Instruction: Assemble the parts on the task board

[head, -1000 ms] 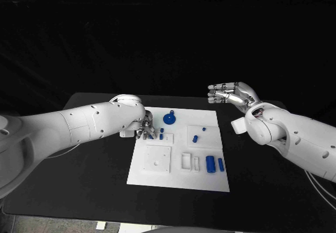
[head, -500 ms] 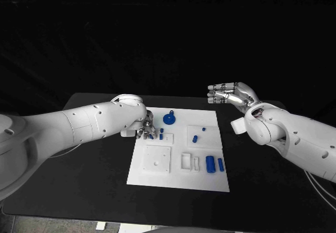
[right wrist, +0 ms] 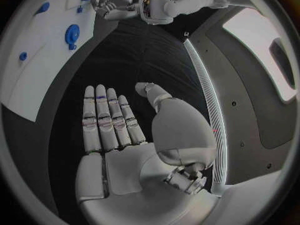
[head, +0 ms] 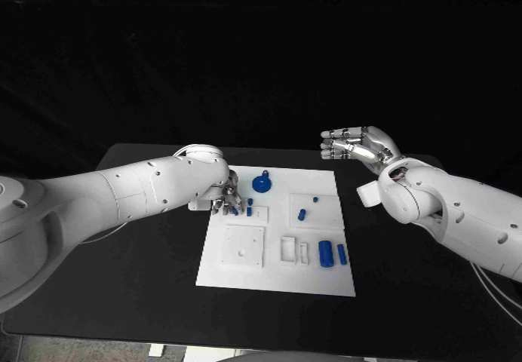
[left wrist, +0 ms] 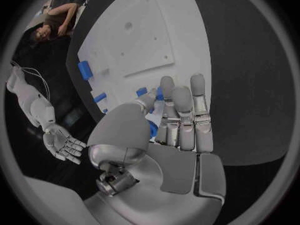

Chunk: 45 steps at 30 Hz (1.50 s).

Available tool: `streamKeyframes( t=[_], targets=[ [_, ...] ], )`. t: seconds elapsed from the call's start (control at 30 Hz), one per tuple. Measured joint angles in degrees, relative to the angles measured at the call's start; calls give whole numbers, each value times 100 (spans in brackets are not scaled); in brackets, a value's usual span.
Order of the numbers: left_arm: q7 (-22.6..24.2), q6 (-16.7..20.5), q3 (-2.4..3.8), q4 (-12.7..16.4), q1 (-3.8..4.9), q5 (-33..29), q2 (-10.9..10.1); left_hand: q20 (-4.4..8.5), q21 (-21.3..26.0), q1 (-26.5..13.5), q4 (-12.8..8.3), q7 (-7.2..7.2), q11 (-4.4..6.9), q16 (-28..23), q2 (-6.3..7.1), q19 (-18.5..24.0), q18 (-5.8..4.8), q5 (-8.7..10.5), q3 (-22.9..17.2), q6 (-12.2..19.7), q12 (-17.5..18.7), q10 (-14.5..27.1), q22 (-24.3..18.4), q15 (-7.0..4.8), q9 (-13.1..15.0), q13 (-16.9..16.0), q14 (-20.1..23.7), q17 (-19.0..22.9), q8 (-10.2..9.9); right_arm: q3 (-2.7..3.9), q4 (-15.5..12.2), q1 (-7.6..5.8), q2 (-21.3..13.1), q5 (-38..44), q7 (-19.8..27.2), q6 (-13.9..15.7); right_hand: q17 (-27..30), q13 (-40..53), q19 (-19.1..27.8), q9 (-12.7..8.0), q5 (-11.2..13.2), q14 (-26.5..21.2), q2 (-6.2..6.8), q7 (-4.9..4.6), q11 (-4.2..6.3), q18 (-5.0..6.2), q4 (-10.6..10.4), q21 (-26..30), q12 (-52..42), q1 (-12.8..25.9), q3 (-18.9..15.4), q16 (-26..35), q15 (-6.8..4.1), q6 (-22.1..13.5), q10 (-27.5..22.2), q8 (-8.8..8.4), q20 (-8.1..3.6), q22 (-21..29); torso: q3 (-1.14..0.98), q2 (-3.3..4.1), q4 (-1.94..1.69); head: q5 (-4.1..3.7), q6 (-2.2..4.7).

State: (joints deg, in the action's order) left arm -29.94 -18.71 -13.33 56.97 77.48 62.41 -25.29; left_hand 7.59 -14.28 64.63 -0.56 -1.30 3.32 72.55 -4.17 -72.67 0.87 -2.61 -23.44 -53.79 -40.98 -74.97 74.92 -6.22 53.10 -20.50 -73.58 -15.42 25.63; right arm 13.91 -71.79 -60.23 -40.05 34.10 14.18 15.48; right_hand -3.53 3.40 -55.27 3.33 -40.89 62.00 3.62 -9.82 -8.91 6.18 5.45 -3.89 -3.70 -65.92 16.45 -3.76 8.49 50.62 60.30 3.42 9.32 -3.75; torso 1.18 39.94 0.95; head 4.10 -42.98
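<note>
The white task board (head: 275, 268) lies in the middle of the black table. My left hand (head: 225, 200) hovers low over its far left corner. In the left wrist view the thumb (left wrist: 125, 127) presses a small blue part (left wrist: 153, 129) against the bent fingers. Two small blue pegs (head: 249, 208) stand right beside that hand. A round blue gear-like part (head: 262, 183) sits at the board's far edge. My right hand (head: 357, 144) is raised off the board's far right corner, palm bare and fingers straight (right wrist: 106, 117).
Two small blue pieces (head: 308, 208) sit in a square recess right of centre. Two blue cylinders (head: 333, 253) lie near the board's front right, beside white raised blocks (head: 295, 251). A square plate (head: 244, 246) lies front left. Black table surrounds the board.
</note>
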Motion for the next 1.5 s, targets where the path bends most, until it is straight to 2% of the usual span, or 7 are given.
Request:
streamKeyframes(
  t=[0.43,1.5],
  targets=[
    [-28,-44,6,24,1,-7,-10,0,0,0,-21,-13,0,0,0,0,0,2,20,14,0,1,-1,0,-165,13,0,5,-20,0,-3,0,-8,0,0,-2,0,0,0,0,0,1,0,0,0,0,0,0,0,0,0,0,-1,0,0,0,0,0,2,-5,-7,-8,-6],
    [-215,-39,15,73,1,-49,-34,0,0,7,-44,-11,-7,21,-7,0,0,1,44,5,0,-6,2,0,-278,24,0,4,-3,0,-5,1,-15,-2,-1,-2,0,0,0,0,1,2,1,0,0,0,0,0,0,0,0,0,-2,1,0,0,0,0,2,-3,-3,5,-8]
  ],
)
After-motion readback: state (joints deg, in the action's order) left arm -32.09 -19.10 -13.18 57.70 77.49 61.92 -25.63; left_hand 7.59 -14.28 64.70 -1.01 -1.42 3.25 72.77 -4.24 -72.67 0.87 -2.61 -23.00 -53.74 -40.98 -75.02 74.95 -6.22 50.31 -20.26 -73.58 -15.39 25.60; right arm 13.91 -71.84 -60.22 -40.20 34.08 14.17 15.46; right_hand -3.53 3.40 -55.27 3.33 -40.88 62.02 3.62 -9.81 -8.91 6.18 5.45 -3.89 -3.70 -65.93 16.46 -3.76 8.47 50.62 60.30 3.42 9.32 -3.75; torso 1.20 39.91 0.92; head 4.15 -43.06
